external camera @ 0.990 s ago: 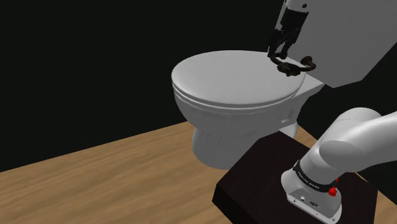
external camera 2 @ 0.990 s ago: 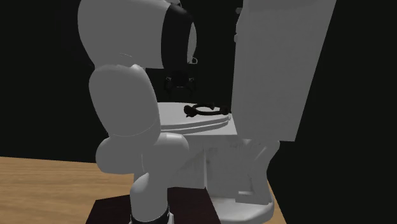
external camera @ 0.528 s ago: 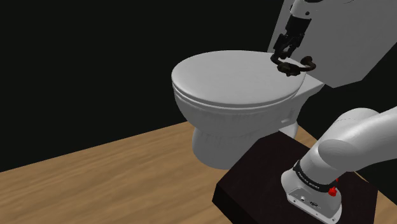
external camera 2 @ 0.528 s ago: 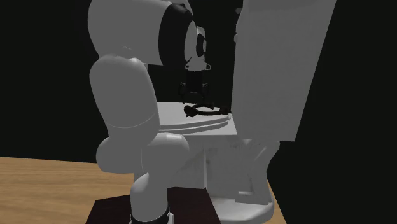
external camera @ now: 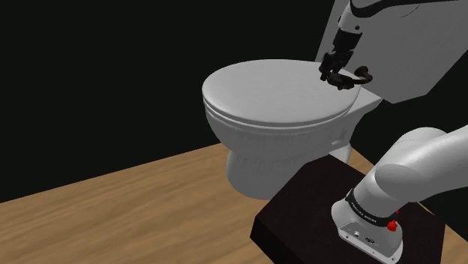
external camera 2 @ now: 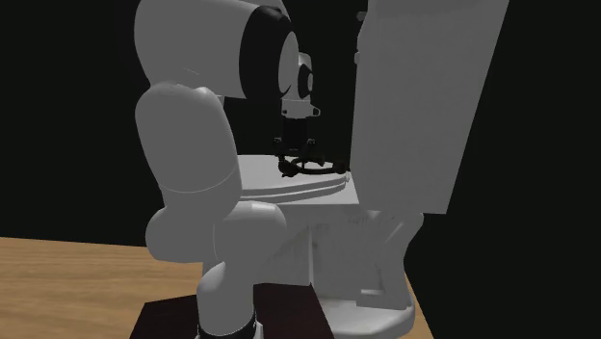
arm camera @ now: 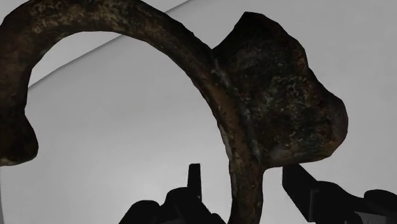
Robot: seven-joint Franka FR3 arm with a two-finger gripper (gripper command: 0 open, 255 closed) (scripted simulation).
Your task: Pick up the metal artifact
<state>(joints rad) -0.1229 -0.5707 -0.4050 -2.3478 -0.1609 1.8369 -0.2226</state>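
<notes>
Now that the claw (external camera: pixel 334 73) has dropped from its hover onto the rusty ring (arm camera: pixel 273 108), which lies at the two o'clock edge of the toilet lid (external camera: pixel 262 97) in the shoulder view, near the tank (external camera: pixel 409 52), the grab looks all but set. Fingers apart, one either side of the ring's band, nothing clamped yet! The arm (external camera: pixel 420 161) arches high from the stand (external camera: pixel 300 214), wrist pointing almost straight down.
</notes>
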